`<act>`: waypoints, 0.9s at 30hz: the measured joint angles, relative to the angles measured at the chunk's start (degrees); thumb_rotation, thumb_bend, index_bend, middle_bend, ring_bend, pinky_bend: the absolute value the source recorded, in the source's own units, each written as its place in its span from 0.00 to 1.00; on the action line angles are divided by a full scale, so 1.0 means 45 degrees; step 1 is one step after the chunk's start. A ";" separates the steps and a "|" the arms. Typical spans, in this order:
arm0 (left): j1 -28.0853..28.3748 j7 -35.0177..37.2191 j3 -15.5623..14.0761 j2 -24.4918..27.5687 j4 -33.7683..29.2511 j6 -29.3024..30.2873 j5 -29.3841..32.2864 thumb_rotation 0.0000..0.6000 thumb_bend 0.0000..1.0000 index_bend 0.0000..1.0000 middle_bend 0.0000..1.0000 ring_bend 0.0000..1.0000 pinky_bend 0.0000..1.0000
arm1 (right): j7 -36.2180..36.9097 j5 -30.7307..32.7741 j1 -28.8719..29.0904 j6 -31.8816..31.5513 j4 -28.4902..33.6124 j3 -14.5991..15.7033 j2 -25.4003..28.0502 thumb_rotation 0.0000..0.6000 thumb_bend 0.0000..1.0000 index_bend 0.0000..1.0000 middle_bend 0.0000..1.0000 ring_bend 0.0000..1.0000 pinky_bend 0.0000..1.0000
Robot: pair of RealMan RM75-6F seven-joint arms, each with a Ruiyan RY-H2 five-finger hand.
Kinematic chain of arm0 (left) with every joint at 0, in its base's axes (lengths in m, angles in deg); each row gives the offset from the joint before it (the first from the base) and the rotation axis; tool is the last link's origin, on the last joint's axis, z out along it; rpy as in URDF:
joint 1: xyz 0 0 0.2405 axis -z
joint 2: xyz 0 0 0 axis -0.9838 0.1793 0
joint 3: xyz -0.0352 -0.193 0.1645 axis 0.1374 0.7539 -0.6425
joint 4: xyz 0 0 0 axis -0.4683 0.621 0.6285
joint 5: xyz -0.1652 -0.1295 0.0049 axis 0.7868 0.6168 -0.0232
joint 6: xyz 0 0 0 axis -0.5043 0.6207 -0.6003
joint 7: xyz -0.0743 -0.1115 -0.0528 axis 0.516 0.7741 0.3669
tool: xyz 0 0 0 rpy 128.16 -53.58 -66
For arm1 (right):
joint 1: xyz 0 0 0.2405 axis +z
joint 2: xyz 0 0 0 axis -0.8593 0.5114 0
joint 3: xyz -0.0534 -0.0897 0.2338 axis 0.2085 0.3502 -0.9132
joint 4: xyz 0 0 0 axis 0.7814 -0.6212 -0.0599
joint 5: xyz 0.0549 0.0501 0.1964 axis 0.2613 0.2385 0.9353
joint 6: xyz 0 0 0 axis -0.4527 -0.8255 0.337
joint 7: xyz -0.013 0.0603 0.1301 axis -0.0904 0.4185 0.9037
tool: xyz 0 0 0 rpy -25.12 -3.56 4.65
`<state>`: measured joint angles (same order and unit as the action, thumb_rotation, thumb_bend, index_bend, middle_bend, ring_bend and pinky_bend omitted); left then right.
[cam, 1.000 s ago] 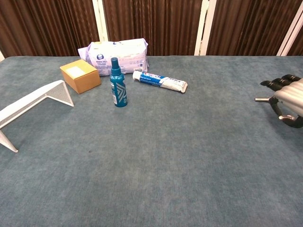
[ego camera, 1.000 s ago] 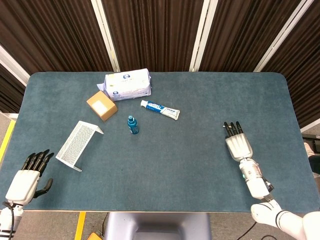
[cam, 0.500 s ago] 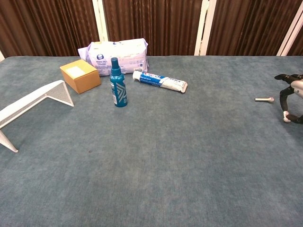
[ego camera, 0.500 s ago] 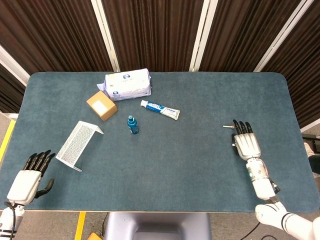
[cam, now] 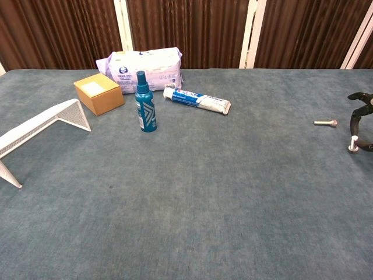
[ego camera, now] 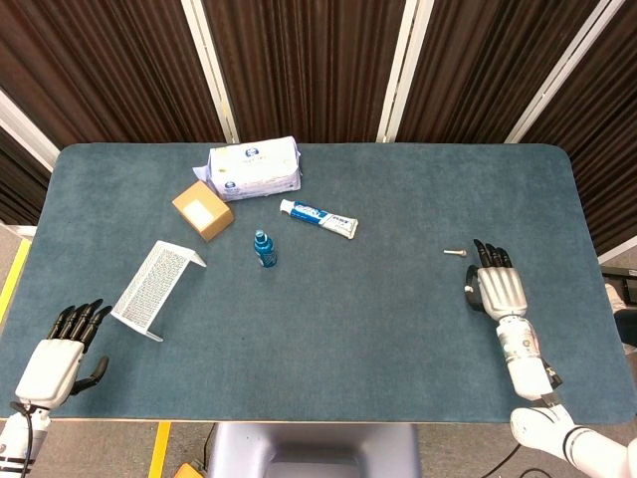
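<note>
Your left hand hovers at the near left edge of the table, fingers apart and holding nothing. Just beyond it sits the white mesh rack, open side down, with nothing in it. Farther back you have the cardboard box, closed, the wipes pack, the blue spray bottle standing upright, and the toothpaste tube lying flat, its cap end pointing left.

The small metal bolt lies flat on the table, its long axis running left to right; in the chest view its wider head end points toward your right hand. That hand is near the bolt but apart from it, thumb and finger pinching a second, upright bolt. A second ago it lay over that spot; it has since turned aside, leaving the bolt uncovered.
</note>
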<state>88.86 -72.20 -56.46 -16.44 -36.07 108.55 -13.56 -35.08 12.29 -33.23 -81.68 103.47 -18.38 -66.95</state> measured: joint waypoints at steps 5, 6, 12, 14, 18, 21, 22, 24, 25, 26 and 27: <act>0.0019 0.0004 -0.0001 0.0005 -0.0002 -0.0044 0.0017 1.00 0.46 0.00 0.00 0.00 0.04 | 0.1291 0.0104 -0.0129 0.0110 -0.0305 -0.0189 -0.0118 1.00 0.46 0.68 0.13 0.02 0.20; 0.0021 -0.0007 0.0001 -0.0002 0.0003 -0.0048 0.0022 1.00 0.46 0.00 0.00 0.00 0.04 | 0.1529 0.0112 -0.0155 0.0129 -0.0396 -0.0221 -0.0155 1.00 0.46 0.68 0.13 0.02 0.20; 0.0030 -0.0053 -0.0011 -0.0018 -0.0005 -0.0074 0.0021 1.00 0.46 0.00 0.00 0.00 0.04 | 0.2434 0.0120 -0.0248 0.0240 -0.0751 -0.0330 -0.0310 1.00 0.46 0.68 0.14 0.03 0.21; 0.0033 -0.0077 -0.0012 -0.0017 -0.0014 -0.0084 0.0030 1.00 0.46 0.00 0.00 0.00 0.04 | 0.2611 0.0115 -0.0272 0.0272 -0.0791 -0.0351 -0.0316 1.00 0.46 0.67 0.14 0.03 0.21; 0.0049 -0.0119 -0.0025 -0.0007 -0.0042 -0.0155 0.0070 1.00 0.46 0.00 0.00 0.00 0.04 | 0.2768 0.0120 -0.0315 0.0290 -0.0919 -0.0390 -0.0333 1.00 0.46 0.63 0.14 0.03 0.21; 0.0054 -0.0117 -0.0021 -0.0010 -0.0044 -0.0163 0.0080 1.00 0.46 0.00 0.00 0.00 0.04 | 0.2799 0.0111 -0.0315 0.0323 -0.0944 -0.0396 -0.0320 1.00 0.46 0.60 0.14 0.03 0.21; 0.0056 -0.0120 -0.0022 -0.0010 -0.0044 -0.0168 0.0084 1.00 0.46 0.00 0.00 0.00 0.04 | 0.2790 0.0106 -0.0312 0.0321 -0.0945 -0.0398 -0.0317 1.00 0.46 0.59 0.14 0.03 0.21; 0.0066 -0.0120 -0.0024 -0.0007 -0.0047 -0.0209 0.0105 1.00 0.46 0.00 0.00 0.00 0.04 | 0.2739 0.0099 -0.0303 0.0317 -0.0926 -0.0403 -0.0304 1.00 0.46 0.58 0.14 0.03 0.21; 0.0072 -0.0121 -0.0025 0.0001 -0.0056 -0.0228 0.0115 1.00 0.46 0.00 0.00 0.00 0.04 | 0.2712 0.0100 -0.0299 0.0319 -0.0912 -0.0405 -0.0296 1.00 0.46 0.58 0.14 0.03 0.21; 0.0076 -0.0123 -0.0024 0.0010 -0.0068 -0.0233 0.0123 1.00 0.46 0.00 0.00 0.00 0.04 | 0.2685 0.0101 -0.0297 0.0317 -0.0893 -0.0410 -0.0284 1.00 0.46 0.58 0.14 0.03 0.21; 0.0077 -0.0124 -0.0021 0.0014 -0.0074 -0.0229 0.0125 1.00 0.46 0.00 0.00 0.00 0.04 | 0.2651 0.0102 -0.0295 0.0299 -0.0867 -0.0420 -0.0272 1.00 0.46 0.58 0.14 0.02 0.21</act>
<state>89.21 -72.76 -56.55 -16.38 -36.40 107.52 -12.99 -23.15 12.75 -34.55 -80.33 99.57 -20.27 -68.17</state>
